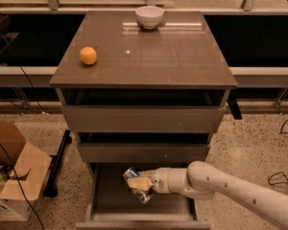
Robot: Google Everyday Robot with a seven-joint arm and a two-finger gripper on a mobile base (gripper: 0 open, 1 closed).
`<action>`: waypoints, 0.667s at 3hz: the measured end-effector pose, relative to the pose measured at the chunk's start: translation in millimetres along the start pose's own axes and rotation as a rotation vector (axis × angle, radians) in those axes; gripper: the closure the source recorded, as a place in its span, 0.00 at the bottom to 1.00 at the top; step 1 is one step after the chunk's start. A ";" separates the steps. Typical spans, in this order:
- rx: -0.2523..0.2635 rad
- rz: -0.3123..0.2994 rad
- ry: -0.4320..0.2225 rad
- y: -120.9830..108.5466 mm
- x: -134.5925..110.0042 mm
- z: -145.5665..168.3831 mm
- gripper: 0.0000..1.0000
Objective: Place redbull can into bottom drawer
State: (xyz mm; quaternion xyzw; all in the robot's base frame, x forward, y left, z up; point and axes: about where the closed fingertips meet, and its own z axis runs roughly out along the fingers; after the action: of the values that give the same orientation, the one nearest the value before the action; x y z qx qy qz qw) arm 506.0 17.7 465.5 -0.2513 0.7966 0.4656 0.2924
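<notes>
The redbull can is a slim blue-and-silver can, tilted, held in my gripper. The gripper is shut on it and hovers over the left middle of the bottom drawer. That drawer is pulled out, a shallow grey-brown tray below the two upper drawers. My white arm reaches in from the lower right. The can's middle is partly hidden by the fingers.
An orange fruit lies on the cabinet top at the left and a white bowl at the back. An open cardboard box stands on the floor at the left. Cables lie at the far right.
</notes>
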 end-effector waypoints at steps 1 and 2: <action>0.005 0.088 -0.025 -33.2 46.7 23.1 1.00; 0.038 0.149 -0.037 -64.2 79.0 22.9 1.00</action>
State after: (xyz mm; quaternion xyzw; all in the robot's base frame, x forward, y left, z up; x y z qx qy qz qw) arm 498.9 -0.3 363.0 -0.1771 0.8162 0.4754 0.2763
